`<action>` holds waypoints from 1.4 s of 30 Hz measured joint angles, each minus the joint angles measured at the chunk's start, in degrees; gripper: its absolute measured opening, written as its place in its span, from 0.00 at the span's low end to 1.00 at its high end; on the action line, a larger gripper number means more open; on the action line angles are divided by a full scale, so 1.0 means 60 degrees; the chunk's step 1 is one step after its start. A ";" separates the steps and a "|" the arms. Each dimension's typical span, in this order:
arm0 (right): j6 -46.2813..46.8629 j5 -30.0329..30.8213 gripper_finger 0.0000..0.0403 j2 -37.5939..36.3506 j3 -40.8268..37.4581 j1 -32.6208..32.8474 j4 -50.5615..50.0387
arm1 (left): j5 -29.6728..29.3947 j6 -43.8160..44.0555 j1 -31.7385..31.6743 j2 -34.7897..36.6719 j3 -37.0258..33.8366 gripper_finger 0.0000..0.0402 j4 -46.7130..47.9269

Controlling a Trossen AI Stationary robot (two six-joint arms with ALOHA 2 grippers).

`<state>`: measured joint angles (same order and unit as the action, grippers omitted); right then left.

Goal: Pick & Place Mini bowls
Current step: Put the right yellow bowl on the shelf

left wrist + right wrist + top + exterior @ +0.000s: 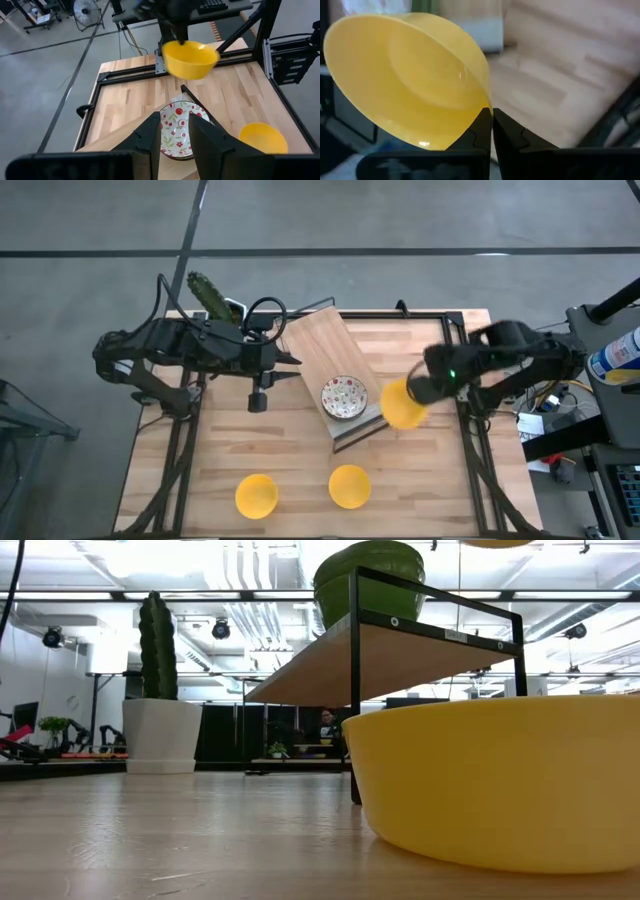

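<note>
My right gripper [422, 388] is shut on a plain yellow bowl [403, 404] and holds it in the air just right of the tilted wooden shelf [330, 345]. A white bowl with a red-speckled inside [343, 396] sits on the shelf board; in the low view its outside [370, 580] looks green. Two more yellow bowls [257, 495] [349, 486] rest on their bases on the table near its near edge. My left gripper [175, 145] is open and hovers over the shelf's left part, fingers pointing toward the speckled bowl [179, 129], touching nothing. My right gripper pinches the yellow bowl's rim [486, 106] between its two fingers, which are nearly closed on the thin wall. The fingers [177, 36] come from above, on the rim's side toward the table's right edge. The bowl [190, 59] hangs below them, lifted clear and slightly tilted.
A cactus in a white pot [210, 295] stands at the table's far left corner. The shelf has a black metal frame [355, 690]. One yellow bowl [500, 785] sits right in front of the low camera. Bare wood [440, 480] lies at the near right.
</note>
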<state>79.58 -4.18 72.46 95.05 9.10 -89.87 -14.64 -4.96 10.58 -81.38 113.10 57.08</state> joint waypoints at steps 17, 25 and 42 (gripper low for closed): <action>-0.4128 0.0053 0.02 0.1118 0.1046 -0.5051 0.2484 | 0.0002 0.0100 -0.0001 0.0000 0.0000 0.23 0.0007; -0.5730 -0.1251 0.02 0.3530 0.2442 -0.6255 0.2711 | 0.0002 0.0135 -0.0002 0.0000 0.0000 0.23 0.0105; -0.7722 -0.2317 0.02 0.8168 0.6422 -0.6724 0.0011 | 0.0002 0.0450 0.0002 0.0000 0.0000 0.23 0.0754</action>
<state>33.25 -18.09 121.46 133.58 -31.24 -89.80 -14.63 -2.26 10.59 -81.38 113.10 61.60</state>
